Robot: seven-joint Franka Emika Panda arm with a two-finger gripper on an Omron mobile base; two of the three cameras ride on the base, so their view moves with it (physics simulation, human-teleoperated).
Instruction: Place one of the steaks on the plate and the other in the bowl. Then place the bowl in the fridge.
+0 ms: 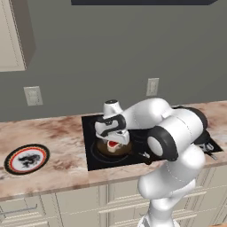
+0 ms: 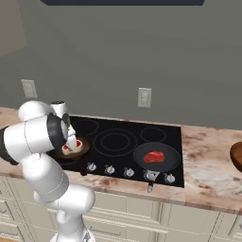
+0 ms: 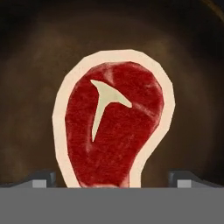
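- Left base view: claw (image 1: 116,142) lowered over a brown pan (image 1: 114,149) on the black cooktop (image 1: 91,133), fingers spread just above a red steak (image 1: 113,144) lying in that pan. Plate (image 1: 26,158) flat on the marble desk (image 1: 57,137), well apart to the left of the cooktop.
- Right base view: claw (image 2: 72,144) down at the brown pan (image 2: 75,147) on the cooktop's near left corner, first steak (image 2: 67,149) partly hidden beneath it. Second steak (image 2: 153,157) flat in a black pan (image 2: 157,158) toward the front right of the cooktop (image 2: 118,139). Edge of the brown bowl (image 2: 237,157) on the desk (image 2: 208,160) at the far right.
- Hand view: steak (image 3: 113,120) flat on the dark pan floor (image 3: 35,87). Finger tips (image 3: 39,180) wide apart on either side of the steak's near end, released, gripping nothing.
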